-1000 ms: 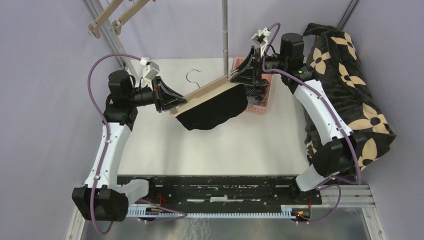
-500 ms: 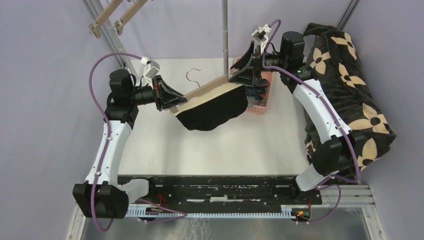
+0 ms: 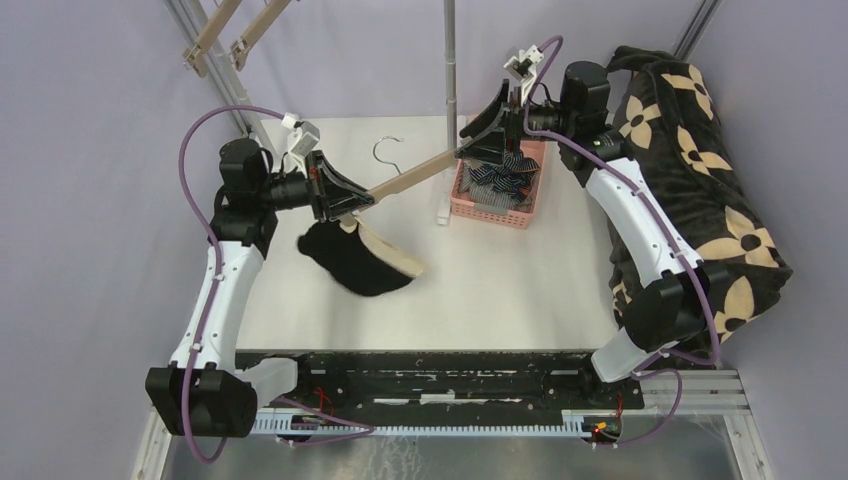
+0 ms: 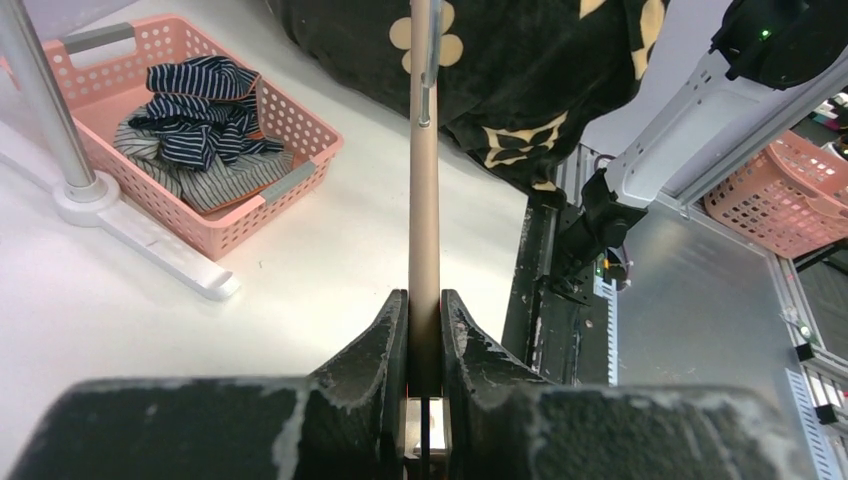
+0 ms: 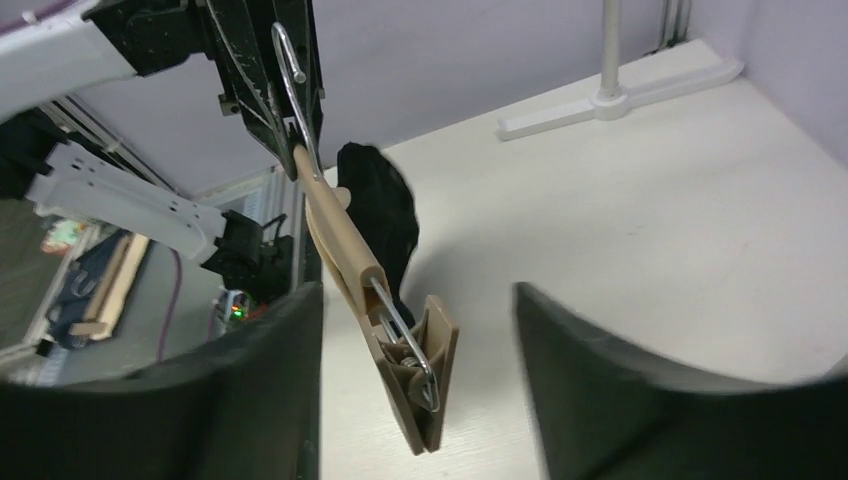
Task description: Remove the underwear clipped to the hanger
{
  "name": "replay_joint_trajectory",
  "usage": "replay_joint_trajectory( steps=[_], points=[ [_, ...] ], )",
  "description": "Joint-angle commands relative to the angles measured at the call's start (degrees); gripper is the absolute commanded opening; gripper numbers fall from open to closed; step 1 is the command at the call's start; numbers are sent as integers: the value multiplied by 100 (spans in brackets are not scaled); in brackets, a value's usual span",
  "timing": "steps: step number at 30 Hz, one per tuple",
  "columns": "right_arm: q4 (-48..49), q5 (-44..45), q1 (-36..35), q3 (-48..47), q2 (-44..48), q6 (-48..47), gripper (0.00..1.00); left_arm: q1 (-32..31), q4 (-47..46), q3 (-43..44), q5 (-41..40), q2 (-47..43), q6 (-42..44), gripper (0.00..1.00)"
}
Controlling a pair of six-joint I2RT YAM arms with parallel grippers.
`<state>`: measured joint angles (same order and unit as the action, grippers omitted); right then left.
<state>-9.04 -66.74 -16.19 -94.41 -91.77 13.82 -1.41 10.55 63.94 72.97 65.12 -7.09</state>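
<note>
White desk (image 3: 500, 280) under lilac walls: hanger (image 3: 410, 175) gripped at its left end, one brief left to free.
Past the hanger's right end, flower-print blanket (image 3: 690, 150); below that end, pink basket (image 3: 490, 212) with the navy striped brief (image 4: 205, 90) and grey patterned brief (image 4: 200, 175) inside. Left pincer (image 4: 423, 330) pressed tight on the hanger's bar; right pincer (image 5: 415, 310) spread either side of the right-end clip (image 5: 425, 375), touching nothing. Black brief (image 3: 355, 265) dangling below the hanger's left end, seemingly by one clip. Could drop onto the desk short of the basket, or twist the bar in the grip once squeezed there.
</note>
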Motion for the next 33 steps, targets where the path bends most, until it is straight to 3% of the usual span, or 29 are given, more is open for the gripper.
replay_joint_trajectory(
  steps=[1, 2, 7, 9, 13, 17, 25, 33],
  points=[
    [171, 370, -42, -70, 200, -131, 92, -17, -466, 48, 9, -74, -398, 3],
    [201, 470, -47, -19, 251, -147, 99, -17, -546, 40, 3, -87, -462, 3],
    [438, 826, -45, 298, 401, -130, 100, -15, -1873, -199, -185, -290, -1417, 3],
    [1124, 784, -50, 651, 496, 204, 100, -26, -2661, -343, -315, -333, -2019, 3],
    [3485, 815, -131, 1375, 669, 1498, 100, -54, -4379, -809, -856, -368, -3233, 3],
    [4569, 1284, -441, 1769, 761, 1892, 100, -475, -6202, -1349, -1524, -300, -4353, 3],
    [6276, 1599, -899, 1757, 341, 2867, 100, -1340, -6360, -1304, -2035, 157, -4189, 3],
    [6376, 1777, -955, 1587, 304, 2896, 99, -1423, -6838, -1527, -2479, 201, -4356, 3]
  ],
)
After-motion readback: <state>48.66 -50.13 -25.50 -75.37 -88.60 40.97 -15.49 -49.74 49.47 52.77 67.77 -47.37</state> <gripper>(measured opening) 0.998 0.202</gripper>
